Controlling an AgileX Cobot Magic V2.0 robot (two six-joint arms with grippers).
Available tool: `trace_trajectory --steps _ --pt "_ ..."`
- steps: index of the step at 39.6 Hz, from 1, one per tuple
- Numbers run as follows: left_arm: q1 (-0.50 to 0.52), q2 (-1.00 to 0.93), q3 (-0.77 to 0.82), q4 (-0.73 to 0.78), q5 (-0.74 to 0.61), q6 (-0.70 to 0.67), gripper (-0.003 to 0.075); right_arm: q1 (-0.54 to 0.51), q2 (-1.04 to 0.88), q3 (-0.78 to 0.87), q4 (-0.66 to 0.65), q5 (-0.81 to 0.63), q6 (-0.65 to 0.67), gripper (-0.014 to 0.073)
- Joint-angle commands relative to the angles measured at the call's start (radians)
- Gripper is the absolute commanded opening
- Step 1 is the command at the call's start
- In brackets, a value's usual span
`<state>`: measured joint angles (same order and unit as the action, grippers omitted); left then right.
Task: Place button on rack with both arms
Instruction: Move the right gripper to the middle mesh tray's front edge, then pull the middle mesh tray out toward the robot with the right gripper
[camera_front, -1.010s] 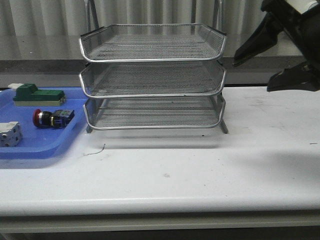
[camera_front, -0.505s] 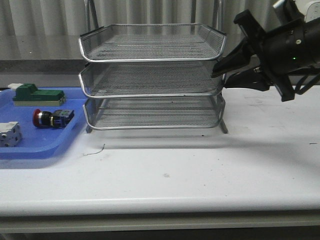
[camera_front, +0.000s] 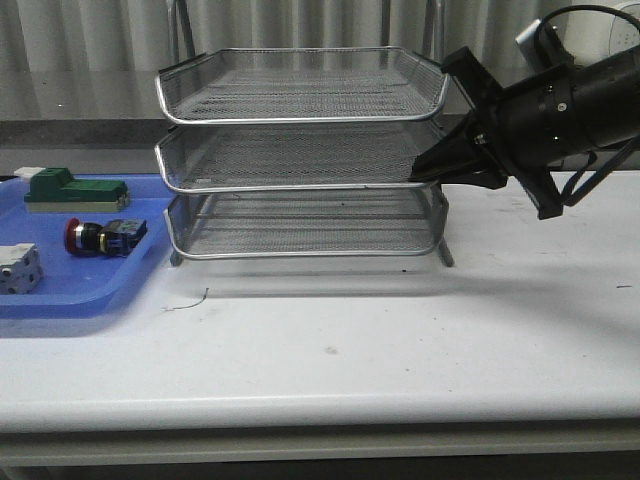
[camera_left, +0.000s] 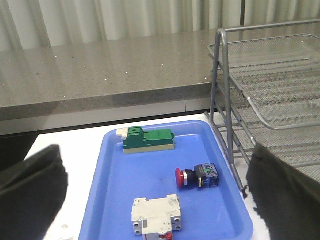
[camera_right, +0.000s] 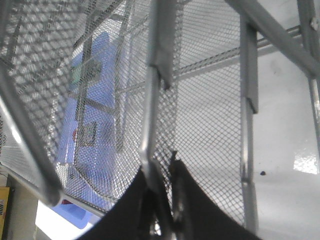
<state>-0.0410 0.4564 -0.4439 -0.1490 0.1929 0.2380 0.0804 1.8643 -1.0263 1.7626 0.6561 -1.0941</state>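
Button lies in blue tray; right tool pinches rack's middle-tier rim; left tool spread wide above tray.

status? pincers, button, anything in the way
Right pincer closed on rack middle tier's rim. Left pincer open above blue tray, empty. Button lying in tray, untouched. Nothing blocking it.

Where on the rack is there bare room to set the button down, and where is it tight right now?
All three tiers of the silver wire-mesh rack look bare. The top tier is open from above. The middle tier's right edge is crowded, with the right hand at its rim. The red-headed push button lies in the flat blue plastic tray, between a green block and a white cube.
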Motion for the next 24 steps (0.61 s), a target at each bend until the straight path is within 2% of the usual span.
trace_trajectory --steps 1,9,24 --pt "0.004 0.011 -0.034 -0.003 -0.075 -0.002 0.0692 0.001 -0.050 -0.019 0.034 0.101 -0.015 0.0017" --pt "0.004 0.011 -0.034 -0.003 -0.075 -0.002 0.0692 0.000 -0.078 0.065 0.031 0.141 -0.080 0.0000" --pt "0.004 0.011 -0.034 -0.003 -0.075 -0.002 0.0692 0.000 -0.273 0.383 0.052 0.150 -0.243 0.0000"
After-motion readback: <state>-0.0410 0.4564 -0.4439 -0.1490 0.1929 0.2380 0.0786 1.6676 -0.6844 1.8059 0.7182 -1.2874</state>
